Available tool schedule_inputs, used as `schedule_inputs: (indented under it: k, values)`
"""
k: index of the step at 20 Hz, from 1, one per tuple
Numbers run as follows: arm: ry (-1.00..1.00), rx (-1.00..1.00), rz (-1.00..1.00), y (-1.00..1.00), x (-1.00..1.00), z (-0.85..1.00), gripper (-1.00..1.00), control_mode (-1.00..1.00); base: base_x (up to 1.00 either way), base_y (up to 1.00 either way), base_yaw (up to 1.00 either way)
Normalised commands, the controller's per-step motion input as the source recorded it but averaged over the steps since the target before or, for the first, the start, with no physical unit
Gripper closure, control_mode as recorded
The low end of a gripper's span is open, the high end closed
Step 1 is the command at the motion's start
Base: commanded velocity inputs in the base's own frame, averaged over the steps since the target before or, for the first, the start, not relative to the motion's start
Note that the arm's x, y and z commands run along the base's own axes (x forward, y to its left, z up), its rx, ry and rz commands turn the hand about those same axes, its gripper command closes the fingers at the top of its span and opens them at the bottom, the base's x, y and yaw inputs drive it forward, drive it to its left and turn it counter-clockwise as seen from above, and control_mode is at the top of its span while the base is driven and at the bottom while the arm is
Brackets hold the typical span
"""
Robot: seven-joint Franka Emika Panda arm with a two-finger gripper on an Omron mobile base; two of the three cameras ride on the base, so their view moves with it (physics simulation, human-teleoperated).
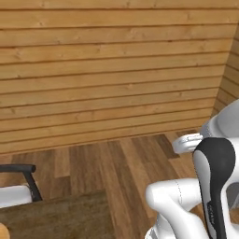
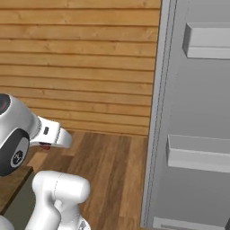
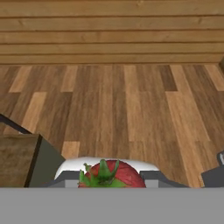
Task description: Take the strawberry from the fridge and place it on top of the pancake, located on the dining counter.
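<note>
Wooden plank wall [image 1: 107, 70] and brown board floor [image 1: 116, 163] take up most of my left base view, with the white arm [image 1: 186, 200] folded low at the right. At the lower left I see a dark brown wooden top [image 1: 56, 217], which I take to be the dining counter, beside a chair with a black armrest [image 1: 21, 179].

From the right base view, the tall light grey fridge door [image 2: 197, 112] stands open at my right, its pale door shelves showing. The hand reaches left of it, with a small dark red spot [image 2: 45, 146] under the wrist, likely the strawberry.

Looking along the hand, the gripper [image 3: 109, 178] is pinched narrow on the red, green-capped strawberry [image 3: 111, 175], held between its two fingers over bare floor. A corner of the dark top [image 3: 17, 159] sits at the lower left.

I judge this the carrying step: fruit out of the fridge, not yet delivered. I cannot see the pancake, so next I must swing towards the counter and find it before lowering.
</note>
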Motion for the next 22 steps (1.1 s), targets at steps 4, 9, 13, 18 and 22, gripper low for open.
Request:
schedule_inputs:
  k: [4,9,13,18,22]
  values:
    - [0.0,0.0,0.0,0.0,0.0,0.0,1.0,1.0,1.0,0.31,-0.2]
    - [0.0,0.0,0.0,0.0,0.0,0.0,1.0,1.0,1.0,-0.03,-0.35]
    - [0.0,0.0,0.0,0.0,0.0,0.0,1.0,1.0,0.31,0.76,-0.11]
    - [0.0,0.0,0.0,0.0,0.0,0.0,1.0,1.0,0.79,1.0,0.0]
    - [0.0,0.0,0.0,0.0,0.0,0.0,1.0,1.0,1.0,0.99,0.0]
